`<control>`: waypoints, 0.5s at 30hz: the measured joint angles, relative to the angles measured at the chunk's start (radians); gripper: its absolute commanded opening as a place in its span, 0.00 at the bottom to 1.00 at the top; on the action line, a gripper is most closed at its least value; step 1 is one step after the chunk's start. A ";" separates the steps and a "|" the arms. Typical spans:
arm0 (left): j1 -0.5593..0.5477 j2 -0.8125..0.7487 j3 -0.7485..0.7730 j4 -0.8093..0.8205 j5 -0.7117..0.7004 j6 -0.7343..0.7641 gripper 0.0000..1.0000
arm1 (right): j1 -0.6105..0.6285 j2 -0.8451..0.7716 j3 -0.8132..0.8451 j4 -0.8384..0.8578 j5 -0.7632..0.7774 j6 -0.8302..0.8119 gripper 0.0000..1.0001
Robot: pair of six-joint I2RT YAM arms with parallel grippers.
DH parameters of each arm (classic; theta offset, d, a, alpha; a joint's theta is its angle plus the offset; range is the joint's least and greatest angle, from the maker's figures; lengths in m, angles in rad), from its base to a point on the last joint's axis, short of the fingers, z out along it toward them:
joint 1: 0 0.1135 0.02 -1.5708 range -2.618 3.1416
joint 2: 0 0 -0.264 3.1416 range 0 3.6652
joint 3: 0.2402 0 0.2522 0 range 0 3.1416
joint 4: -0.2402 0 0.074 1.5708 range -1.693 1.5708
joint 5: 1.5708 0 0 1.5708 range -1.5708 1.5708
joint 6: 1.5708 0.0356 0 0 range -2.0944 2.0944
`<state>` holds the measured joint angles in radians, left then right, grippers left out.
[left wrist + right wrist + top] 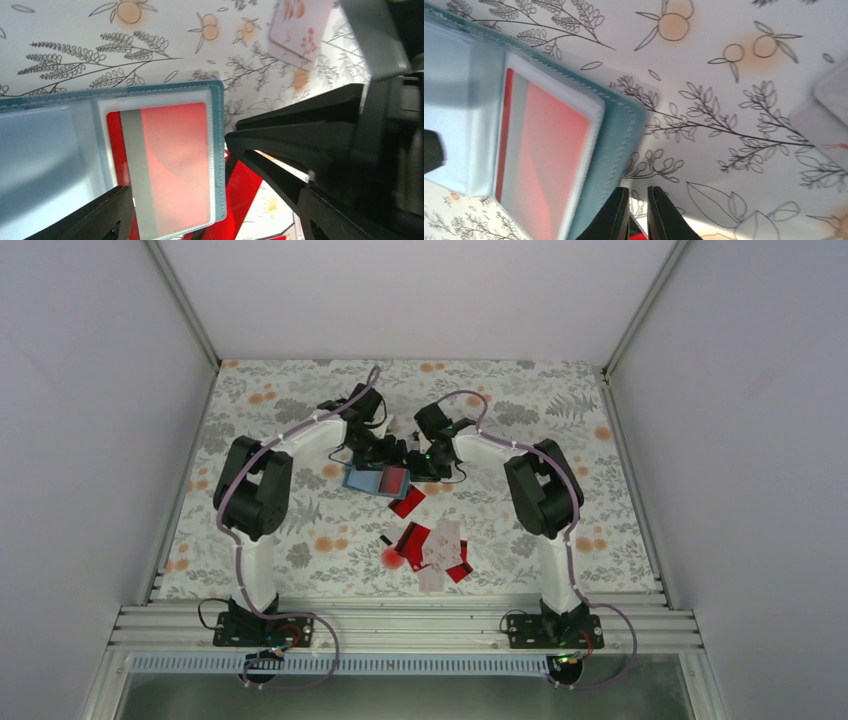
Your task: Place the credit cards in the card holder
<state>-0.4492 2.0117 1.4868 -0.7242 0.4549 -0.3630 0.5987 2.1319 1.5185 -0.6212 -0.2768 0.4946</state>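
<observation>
Card holder (358, 480) lies open on the table (600, 500), a red card (395, 478) in its clear pocket. Left gripper (210, 200) straddles it, jaws wide apart. Right gripper (638, 192), jaws nearly closed, sits at its edge; contents unclear.

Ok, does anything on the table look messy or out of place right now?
Nothing looks damaged. The thin flat red and white cards lie in a skewed, overlapping heap on the floral-patterned table, and a small round red blob beside them matches nothing else. What it is, I cannot tell.
</observation>
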 measured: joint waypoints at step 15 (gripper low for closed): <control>-0.004 -0.106 -0.014 -0.040 -0.159 0.027 0.58 | -0.021 -0.166 -0.049 0.012 -0.073 -0.025 0.17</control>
<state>-0.4534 1.9053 1.4731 -0.7639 0.2955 -0.3355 0.5777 1.9663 1.4693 -0.6094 -0.3500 0.4694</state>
